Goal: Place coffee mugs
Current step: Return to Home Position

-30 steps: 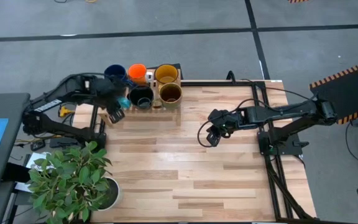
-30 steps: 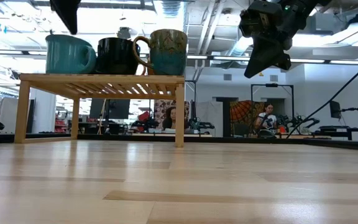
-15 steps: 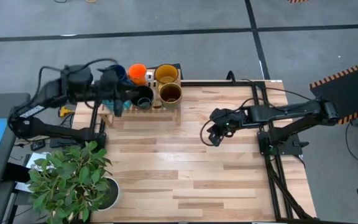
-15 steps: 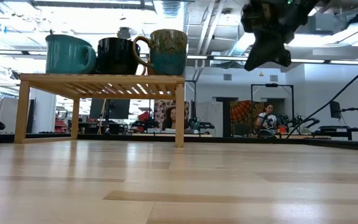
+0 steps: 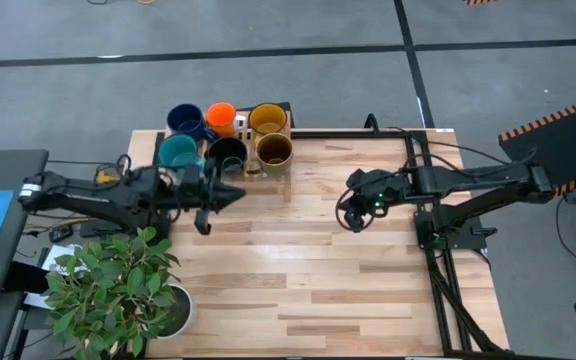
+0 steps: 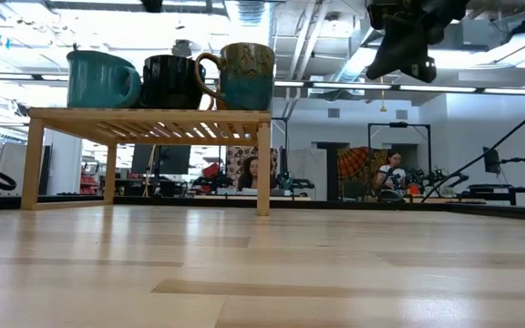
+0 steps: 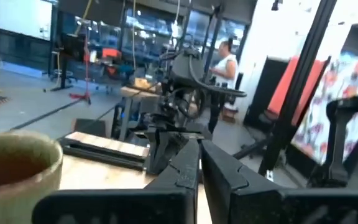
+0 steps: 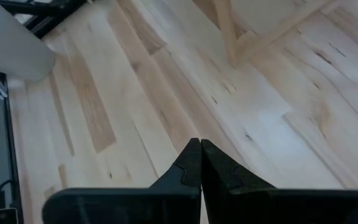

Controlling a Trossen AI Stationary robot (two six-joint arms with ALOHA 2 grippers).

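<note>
Near the shelf [image 6: 149, 114], left arm [image 5: 118, 192] level, right arm [image 5: 448, 180] raised, jaws seemingly closed.

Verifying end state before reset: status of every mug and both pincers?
Blue mug: upright on shelf.
Orange mug: upright on shelf.
Yellow mug: upright on shelf.
Teal mug: upright on shelf.
Black mug: upright on shelf.
Brown mug: upright on shelf.
Left pincer: shut, empty, raised near the shelf.
Right pincer: shut, empty, above the table.

Grey floor [image 5: 268, 30], pale wood table [image 5: 298, 270], bright ceiling lights [image 6: 244, 11]
</note>
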